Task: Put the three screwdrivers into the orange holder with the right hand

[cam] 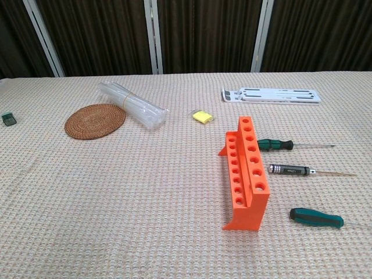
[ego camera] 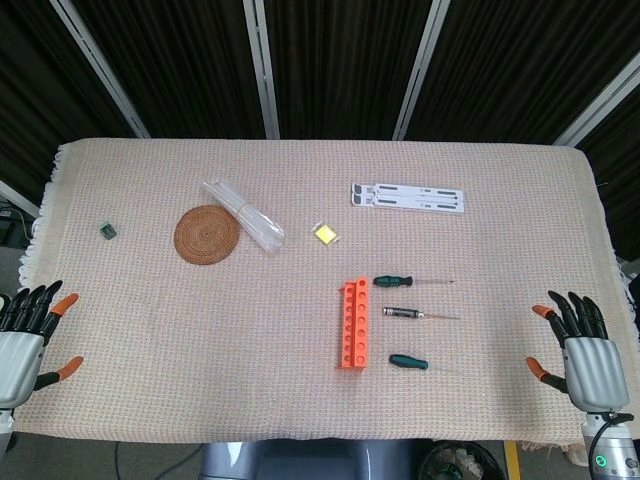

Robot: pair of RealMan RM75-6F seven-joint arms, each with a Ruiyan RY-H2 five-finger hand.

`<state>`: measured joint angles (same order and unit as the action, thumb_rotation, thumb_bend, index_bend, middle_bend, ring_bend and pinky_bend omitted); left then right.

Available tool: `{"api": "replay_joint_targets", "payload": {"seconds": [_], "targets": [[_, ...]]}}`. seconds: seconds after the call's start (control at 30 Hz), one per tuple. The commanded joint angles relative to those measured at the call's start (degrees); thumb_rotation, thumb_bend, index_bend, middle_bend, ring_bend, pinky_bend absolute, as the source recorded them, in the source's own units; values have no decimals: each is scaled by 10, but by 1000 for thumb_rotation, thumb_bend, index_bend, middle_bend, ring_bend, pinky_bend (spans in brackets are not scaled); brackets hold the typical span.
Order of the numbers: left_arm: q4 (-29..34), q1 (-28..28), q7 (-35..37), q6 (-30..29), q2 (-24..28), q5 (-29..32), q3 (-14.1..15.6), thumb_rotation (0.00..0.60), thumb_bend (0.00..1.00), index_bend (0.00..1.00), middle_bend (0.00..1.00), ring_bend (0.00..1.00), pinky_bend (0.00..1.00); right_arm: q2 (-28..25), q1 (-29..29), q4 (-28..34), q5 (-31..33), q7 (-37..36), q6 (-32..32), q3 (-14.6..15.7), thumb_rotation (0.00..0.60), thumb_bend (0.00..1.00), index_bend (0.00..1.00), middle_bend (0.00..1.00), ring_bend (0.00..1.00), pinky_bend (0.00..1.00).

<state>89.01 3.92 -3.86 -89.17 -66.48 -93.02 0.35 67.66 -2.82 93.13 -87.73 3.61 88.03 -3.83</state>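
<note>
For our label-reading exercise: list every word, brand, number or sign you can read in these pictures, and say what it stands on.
None can be read.
Black-handled screwdriver: a pale mark on the handle, too small to read.
White stand: no print visible.
Orange holder: no lettering visible.
Small green item: too small to tell.

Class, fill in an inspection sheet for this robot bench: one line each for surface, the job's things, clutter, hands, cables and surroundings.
Surface: beige woven cloth covers the table, fringed at its edges.
Job's things: orange holder upright, holes empty; three screwdrivers lie flat to its right: long green-handled, black-handled, short green-handled.
Clutter: wicker coaster with a clear plastic bundle overlapping it, yellow packet, white flat stand, small dark green item.
Hands: left hand and right hand hold nothing, fingers spread, at the near corners.
Cables: nothing seen.
Surroundings: dark curtains with pale frame bars.
</note>
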Motion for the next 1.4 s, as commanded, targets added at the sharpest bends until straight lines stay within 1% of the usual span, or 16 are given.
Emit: {"api": "replay_joint_targets", "payload": {"seconds": [0.03, 0.13, 0.2, 0.37, 0.43, 0.53, 0.6, 0.67, 0.87, 1.03, 1.1, 1.27, 1.4], "targets": [[1, 2, -2, -2, 1, -3, -2, 600, 142, 153, 0, 0, 0, 2, -13, 9, 1, 7, -9, -11, 600, 164, 289, 129, 0, 4], [3, 6, -3, 3, 1, -2, -4, 600, 142, 153, 0, 0, 0, -4, -32, 22, 6, 12, -31, -22, 600, 190, 339, 172, 7, 36], [3, 7, -4, 5, 1, -1, -4, 600, 142, 152, 0, 0, 0, -11, -46, 33, 9, 23, -49, -28, 600, 196, 352, 174, 10, 41], [5, 9, -9, 4, 4, 0, -8, 600, 143, 152, 0, 0, 0, -24, -93, 55, 24, 78, -107, -49, 600, 202, 356, 174, 11, 41], [6, 10, -11, 2, 5, 1, -11, 600, 142, 151, 0, 0, 0, -25, -114, 62, 35, 94, -135, -58, 600, 221, 354, 174, 10, 41], [9, 12, -15, 4, 8, 2, -12, 600, 141, 150, 0, 0, 0, -24, -147, 67, 51, 107, -179, -68, 600, 301, 350, 170, 1, 41], [10, 13, -16, 6, 9, 3, -13, 600, 141, 149, 0, 0, 0, -21, -161, 67, 58, 109, -197, -72, 600, 342, 350, 168, 0, 41], [11, 16, -19, 8, 10, 4, -15, 600, 142, 149, 0, 0, 0, -13, -187, 65, 75, 111, -233, -80, 600, 367, 350, 164, 0, 41], [15, 21, -23, 13, 13, 6, -18, 600, 143, 151, 0, 0, 0, 15, -248, 42, 145, 134, -317, -96, 600, 402, 339, 158, 0, 41], [14, 24, -18, 18, 13, 8, -19, 600, 142, 152, 0, 0, 0, 31, -296, 27, 232, 209, -370, -98, 600, 404, 331, 148, 0, 30], [13, 27, -16, 28, 13, 14, -18, 600, 141, 152, 0, 0, 0, 50, -324, 12, 274, 238, -392, -101, 600, 404, 327, 146, 0, 27], [9, 29, -11, 26, 12, 13, -19, 600, 144, 153, 0, 0, 0, 78, -367, -13, 353, 283, -408, -99, 600, 384, 324, 146, 0, 6], [5, 30, -6, 29, 11, 15, -18, 600, 141, 154, 0, 0, 0, 96, -395, -26, 395, 312, -410, -92, 600, 327, 342, 145, 0, 4]]}}
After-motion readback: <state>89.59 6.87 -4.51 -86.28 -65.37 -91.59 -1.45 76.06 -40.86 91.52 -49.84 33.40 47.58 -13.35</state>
